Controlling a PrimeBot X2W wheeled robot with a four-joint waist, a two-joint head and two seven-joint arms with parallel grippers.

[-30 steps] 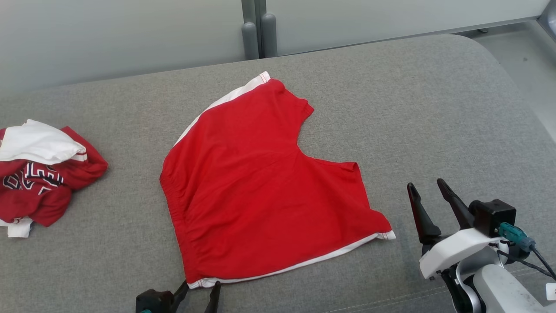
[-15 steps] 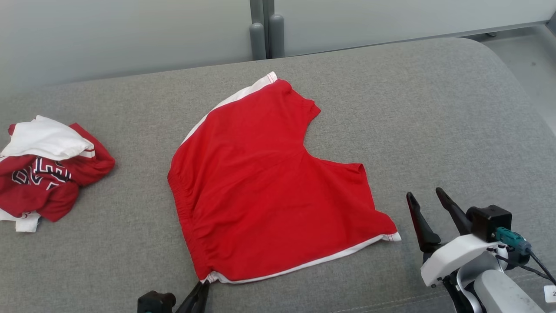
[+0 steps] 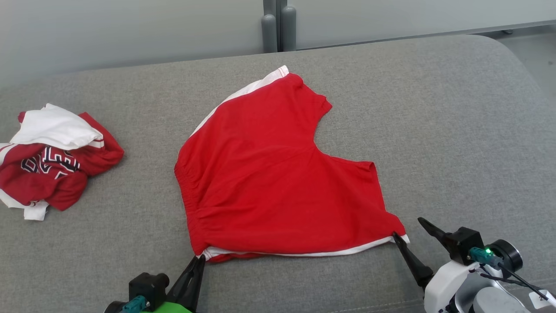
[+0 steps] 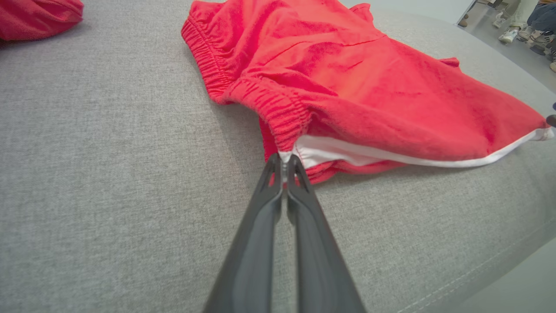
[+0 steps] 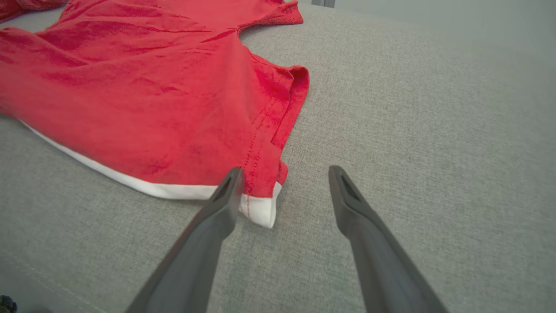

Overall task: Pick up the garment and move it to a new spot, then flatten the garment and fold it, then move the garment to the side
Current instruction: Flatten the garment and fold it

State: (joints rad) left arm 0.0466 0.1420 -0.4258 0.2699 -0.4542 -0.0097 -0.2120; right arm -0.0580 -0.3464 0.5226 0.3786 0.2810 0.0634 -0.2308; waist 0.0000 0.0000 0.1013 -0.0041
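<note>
A pair of red shorts (image 3: 278,174) lies spread out near the middle of a wide grey cushion (image 3: 456,130), its elastic waistband (image 3: 184,182) towards the robot's left and its two leg openings pointing away and to the right. A white stripe (image 3: 312,253) runs along the edge closest to the robot, and another runs along the far left edge. The left gripper (image 3: 197,261) sits at the near left corner of the shorts, where the waistband meets the white stripe. In the left wrist view its two dark fingers (image 4: 299,204) are pressed together with the white corner of the cloth pinched between their tips, so the left gripper (image 4: 282,158) is closed on the shorts. Just beside that pinch the cloth is slightly raised, and a second red layer shows under the white stripe. The right gripper (image 3: 407,227) is at the near right corner of the shorts with its fingers spread wide apart, holding nothing. In the right wrist view the white-tipped corner (image 5: 260,211) lies on the cushion between the fingers of the right gripper (image 5: 285,170), close against one of them, while the other finger stands over bare cushion. Well apart from the shorts, at the robot's left, a crumpled heap of red and white clothes (image 3: 52,165) rests on the same cushion. Beyond the far edge of the cushion stand two short grey posts (image 3: 278,30) against a pale wall.
</note>
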